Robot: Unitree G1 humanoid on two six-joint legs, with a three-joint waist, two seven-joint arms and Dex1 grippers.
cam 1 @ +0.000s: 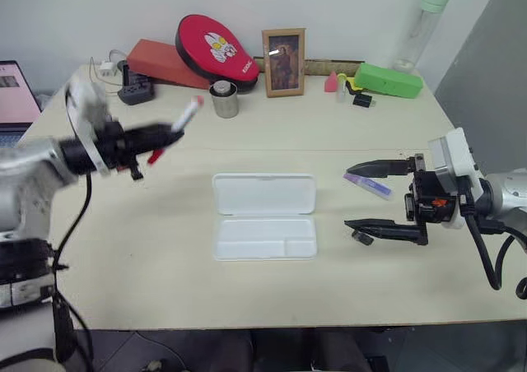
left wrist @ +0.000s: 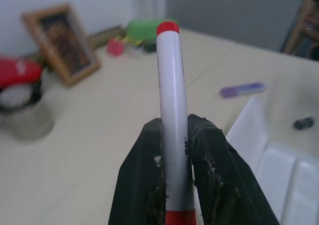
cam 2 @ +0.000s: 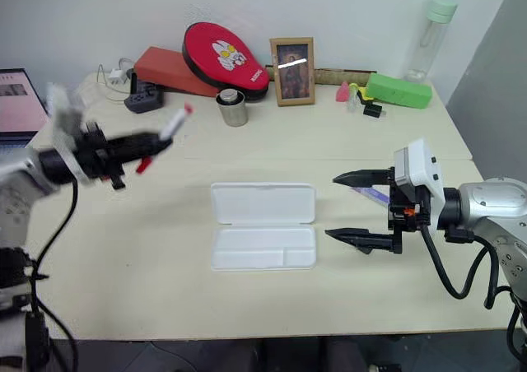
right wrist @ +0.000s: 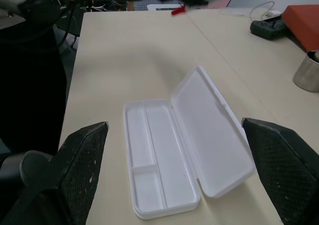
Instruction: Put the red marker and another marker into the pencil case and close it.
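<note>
red marker (cam 1: 174, 131) sits clamped between the fingers of the left gripper (cam 1: 156, 141) at the frame's upper left, raised above the table (cam 1: 123, 248). its long axis slants, white barrel running up-right. right gripper (cam 1: 375, 199) stands spread wide right of the open pencil case (cam 1: 263, 216).

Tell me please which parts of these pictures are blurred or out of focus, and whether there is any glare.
Left eye view: the left arm and the red marker are smeared by motion; the pencil case is sharp. Left wrist view: the marker is sharp, while the picture frame and purple marker behind are soft. Right eye view: a bright glare streak crosses the frame's glass. Right wrist view: the case is sharp.
</note>
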